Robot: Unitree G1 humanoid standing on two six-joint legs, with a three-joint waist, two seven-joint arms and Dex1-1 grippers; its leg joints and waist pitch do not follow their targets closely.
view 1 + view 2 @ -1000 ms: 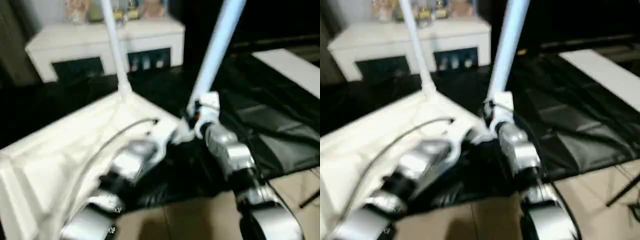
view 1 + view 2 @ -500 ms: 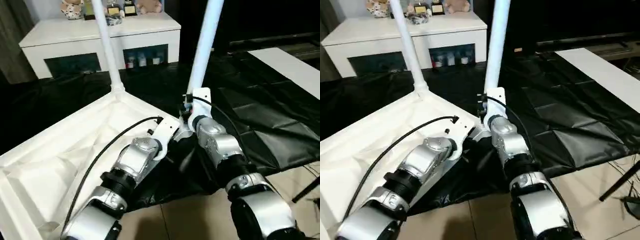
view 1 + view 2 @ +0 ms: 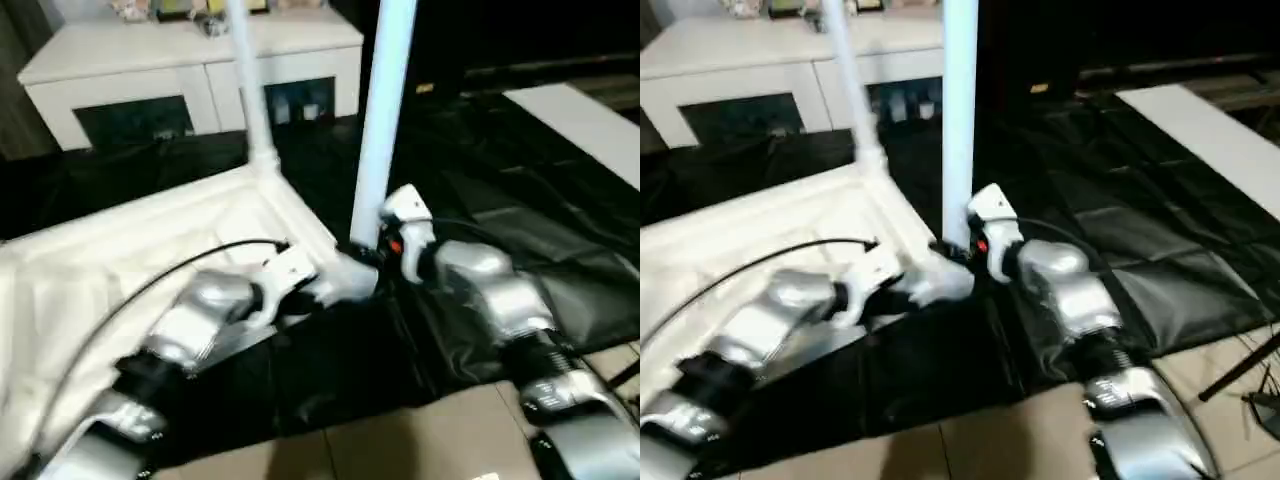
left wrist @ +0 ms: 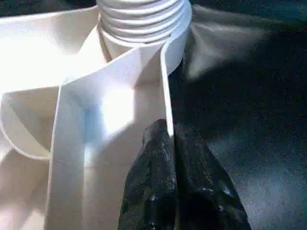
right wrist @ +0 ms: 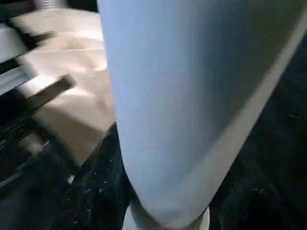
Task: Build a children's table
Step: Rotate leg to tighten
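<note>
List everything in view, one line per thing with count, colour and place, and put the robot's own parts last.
table top: one, white, upside down on the black sheet, ribbed underside up.
legs: two, white, standing up from the top, one at its near corner, one at its far corner.
black sheet: one, spread over a raised work table under the table top.
cabinet: one, white with dark glass doors, at the back.
white panel: one, lying at the far right.
tan floor: bare strip nearest the robot.
left gripper: black fingers shut on the table top's rim.
right gripper: around the base of the near leg.
forearms: two, silver, left, right.
</note>
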